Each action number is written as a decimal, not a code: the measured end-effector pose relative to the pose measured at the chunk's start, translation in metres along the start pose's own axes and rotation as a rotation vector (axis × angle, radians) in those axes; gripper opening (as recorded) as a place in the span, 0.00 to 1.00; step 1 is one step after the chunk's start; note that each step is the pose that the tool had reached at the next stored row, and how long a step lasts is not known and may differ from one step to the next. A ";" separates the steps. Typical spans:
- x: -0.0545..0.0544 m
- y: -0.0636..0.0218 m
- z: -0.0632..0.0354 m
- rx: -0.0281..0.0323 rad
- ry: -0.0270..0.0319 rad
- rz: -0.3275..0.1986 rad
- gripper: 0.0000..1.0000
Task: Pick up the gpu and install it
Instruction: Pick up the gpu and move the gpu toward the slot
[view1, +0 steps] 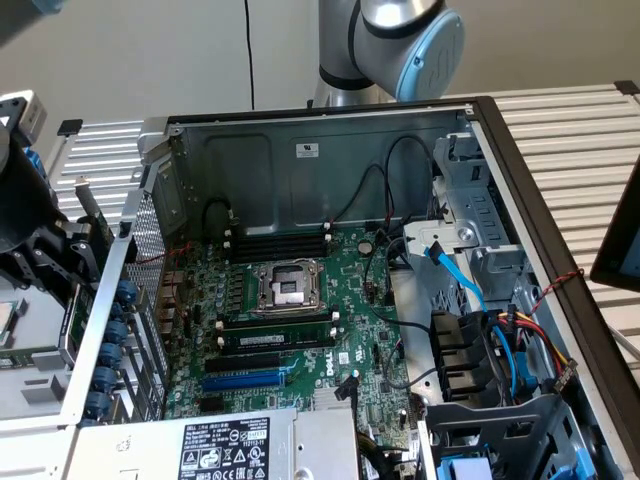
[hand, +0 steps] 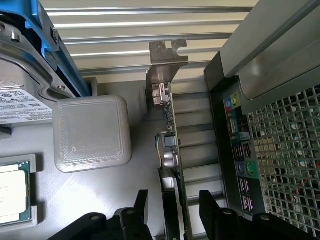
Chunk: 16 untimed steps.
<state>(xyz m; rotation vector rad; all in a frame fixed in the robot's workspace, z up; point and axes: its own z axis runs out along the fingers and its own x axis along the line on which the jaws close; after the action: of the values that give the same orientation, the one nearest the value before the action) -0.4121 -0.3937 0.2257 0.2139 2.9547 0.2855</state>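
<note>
A white table made of long slats holds a big open black and silver computer box with a large green board lying inside it. The robot's black claw is just outside the box, by its holey metal wall. The claw is spread wide and is not pinching anything. The gpu, a small green card with a black fan on one face and a silver metal end plate, stands on its thin edge right between the two fingers. Neither finger looks to be touching it. Past one finger sits a grey square plastic block. Past the other finger is the box's back panel with little coloured plug holes.
</note>
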 end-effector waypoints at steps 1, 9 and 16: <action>0.000 0.0000 0.0000 0.0000 0.0000 0.000 0.53; 0.000 0.0000 0.0001 -0.0008 0.0010 -0.005 0.53; 0.000 -0.0003 0.0003 -0.0026 0.0039 -0.017 0.53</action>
<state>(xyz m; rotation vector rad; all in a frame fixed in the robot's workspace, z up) -0.4121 -0.3939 0.2254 0.1884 2.9583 0.2878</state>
